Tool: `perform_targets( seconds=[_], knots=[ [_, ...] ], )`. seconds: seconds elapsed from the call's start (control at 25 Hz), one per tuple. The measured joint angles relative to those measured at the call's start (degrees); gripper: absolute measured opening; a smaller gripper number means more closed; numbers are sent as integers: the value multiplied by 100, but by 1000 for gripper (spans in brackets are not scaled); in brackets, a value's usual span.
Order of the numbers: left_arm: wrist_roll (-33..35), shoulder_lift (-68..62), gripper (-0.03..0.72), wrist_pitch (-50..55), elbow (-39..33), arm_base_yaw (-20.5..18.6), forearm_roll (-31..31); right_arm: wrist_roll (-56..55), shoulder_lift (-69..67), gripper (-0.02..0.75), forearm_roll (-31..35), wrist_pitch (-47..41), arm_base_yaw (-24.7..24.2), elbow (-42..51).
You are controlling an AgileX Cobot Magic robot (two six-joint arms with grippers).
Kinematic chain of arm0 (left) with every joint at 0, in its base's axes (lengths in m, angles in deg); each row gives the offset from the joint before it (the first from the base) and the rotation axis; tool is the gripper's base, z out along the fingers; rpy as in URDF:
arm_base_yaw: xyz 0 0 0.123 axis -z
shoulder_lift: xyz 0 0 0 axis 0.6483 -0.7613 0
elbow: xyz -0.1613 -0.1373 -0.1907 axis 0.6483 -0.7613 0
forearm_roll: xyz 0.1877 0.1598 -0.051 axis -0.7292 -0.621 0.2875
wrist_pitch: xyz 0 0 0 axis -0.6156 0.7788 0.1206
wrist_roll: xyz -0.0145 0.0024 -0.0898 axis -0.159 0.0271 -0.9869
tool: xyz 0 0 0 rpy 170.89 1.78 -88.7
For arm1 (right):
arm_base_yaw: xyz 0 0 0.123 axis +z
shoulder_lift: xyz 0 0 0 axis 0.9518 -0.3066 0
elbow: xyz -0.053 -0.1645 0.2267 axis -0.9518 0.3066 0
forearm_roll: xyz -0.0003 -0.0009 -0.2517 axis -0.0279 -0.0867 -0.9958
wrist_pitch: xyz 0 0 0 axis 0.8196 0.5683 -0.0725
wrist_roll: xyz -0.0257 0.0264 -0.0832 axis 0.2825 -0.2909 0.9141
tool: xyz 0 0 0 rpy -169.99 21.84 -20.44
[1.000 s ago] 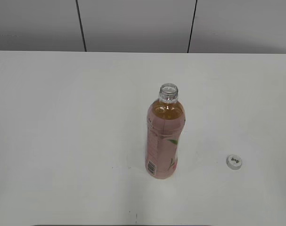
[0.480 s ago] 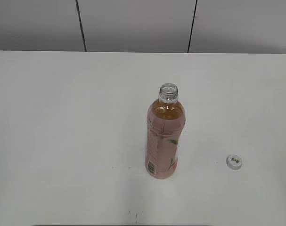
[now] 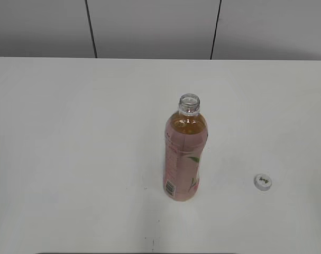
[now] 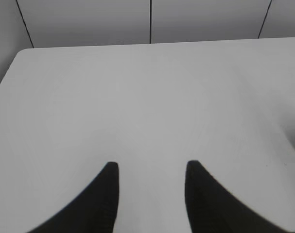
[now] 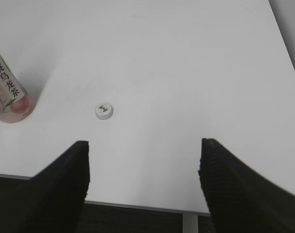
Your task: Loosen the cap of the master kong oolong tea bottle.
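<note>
The master kong oolong tea bottle (image 3: 184,155) stands upright on the white table, its neck open with no cap on it. Its base also shows at the left edge of the right wrist view (image 5: 6,92). The white cap (image 3: 263,182) lies on the table to the bottle's right, apart from it, green mark up; it also shows in the right wrist view (image 5: 104,110). My left gripper (image 4: 149,167) is open and empty over bare table. My right gripper (image 5: 143,145) is open and empty near the table's front edge, short of the cap. Neither gripper shows in the exterior view.
The white table (image 3: 70,132) ends at a grey panelled wall (image 3: 149,26) at the back. Its front edge (image 5: 137,206) shows in the right wrist view, with dark floor below.
</note>
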State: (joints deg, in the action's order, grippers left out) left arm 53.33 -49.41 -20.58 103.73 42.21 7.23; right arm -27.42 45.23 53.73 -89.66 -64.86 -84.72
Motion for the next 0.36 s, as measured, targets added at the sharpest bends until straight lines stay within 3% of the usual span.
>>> perform_targets(
  seconds=[0.36],
  knots=[
    [5, 0, 280, 0, 0, 0, 30, 0, 0, 533, 0, 0, 0, 0]
  ],
)
